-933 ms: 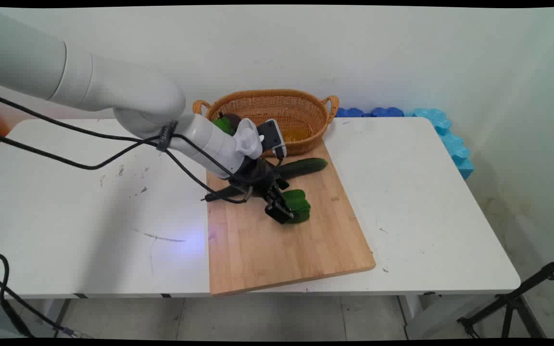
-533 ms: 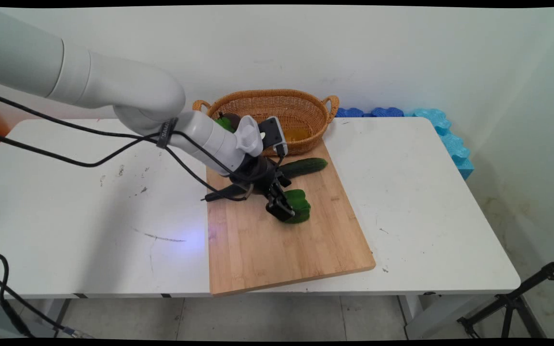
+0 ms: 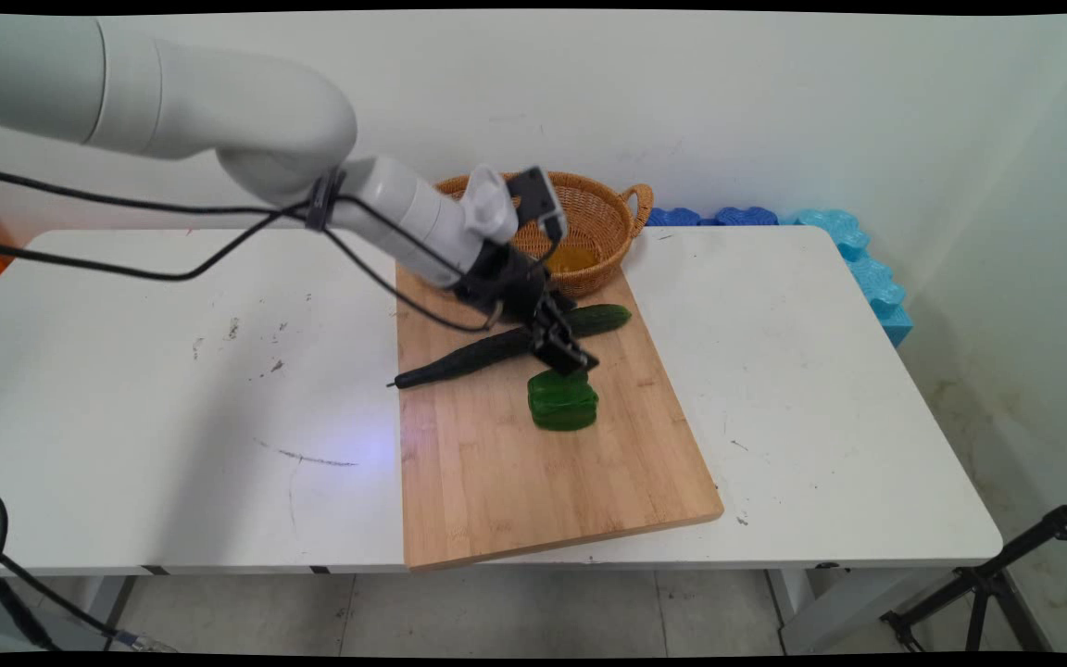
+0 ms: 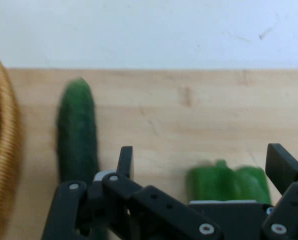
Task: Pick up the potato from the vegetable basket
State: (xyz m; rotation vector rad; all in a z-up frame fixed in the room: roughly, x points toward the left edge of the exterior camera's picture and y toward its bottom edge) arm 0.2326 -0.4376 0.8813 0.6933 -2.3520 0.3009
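White tabletop with a cutting board, and the pincer hangs wide open and empty just above the green pepper, cucumber lying right behind, basket beyond.

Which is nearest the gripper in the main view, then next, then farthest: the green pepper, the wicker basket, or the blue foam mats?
From the gripper:
1. Green pepper, just below, on the board.
2. Wicker basket, behind, near the wall.
3. Blue foam mats, far right.
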